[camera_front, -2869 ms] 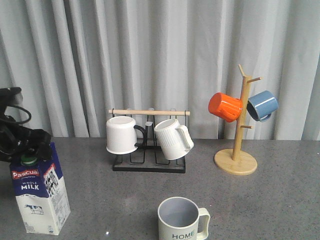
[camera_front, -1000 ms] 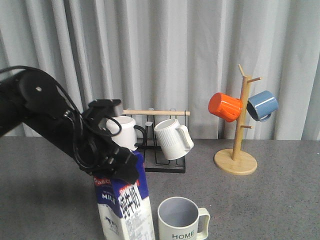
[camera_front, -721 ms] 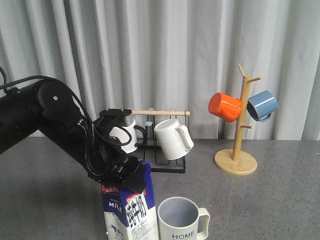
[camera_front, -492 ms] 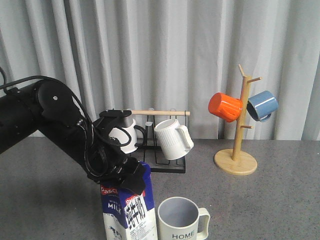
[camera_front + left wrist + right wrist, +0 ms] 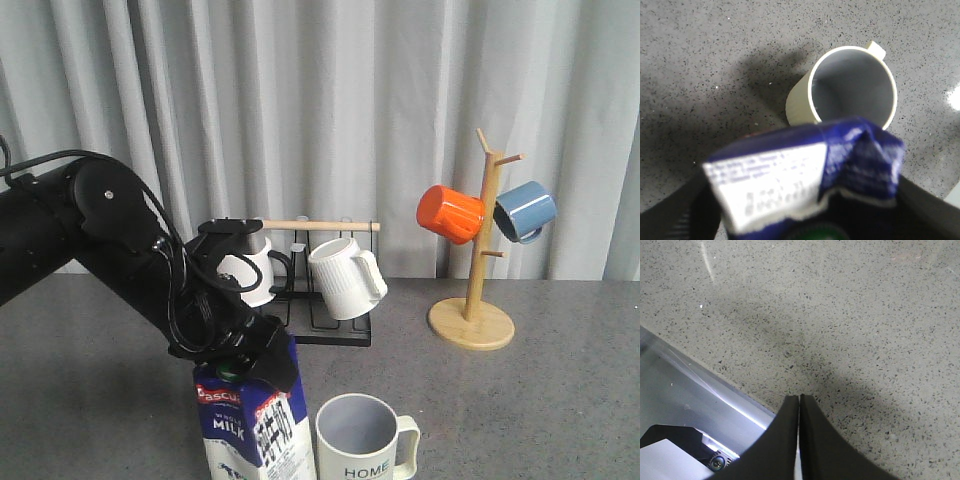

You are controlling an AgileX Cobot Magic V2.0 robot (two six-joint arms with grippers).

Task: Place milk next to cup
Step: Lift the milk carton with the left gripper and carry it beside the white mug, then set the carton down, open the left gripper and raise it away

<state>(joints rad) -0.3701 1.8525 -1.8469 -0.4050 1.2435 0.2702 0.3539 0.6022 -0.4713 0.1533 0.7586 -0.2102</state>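
Observation:
The milk [image 5: 245, 425], a blue and white Pascual carton with a green cap, stands on the grey table at the front, just left of the cup [image 5: 365, 440]. The cup is a cream HOME mug with a grey-blue inside. My left gripper [image 5: 232, 350] sits right over the carton's gable top, jaws spread to either side of it. In the left wrist view the carton top [image 5: 790, 175] fills the space between my dark fingers [image 5: 680, 215], with the cup [image 5: 850, 85] just beyond. My right gripper [image 5: 799, 397] is shut and empty over bare table.
A black wire rack [image 5: 298, 335] behind holds a plain white mug [image 5: 245, 270] and a ribbed white mug [image 5: 345, 278]. A wooden mug tree [image 5: 472, 325] at the right carries an orange mug [image 5: 450, 213] and a blue mug [image 5: 525, 210]. The right wrist view shows a shiny metal part at the lower left.
My left arm carried the carton from the far left to beside the cup. In the last half second the carton sank lower and its cap came out from under the gripper.

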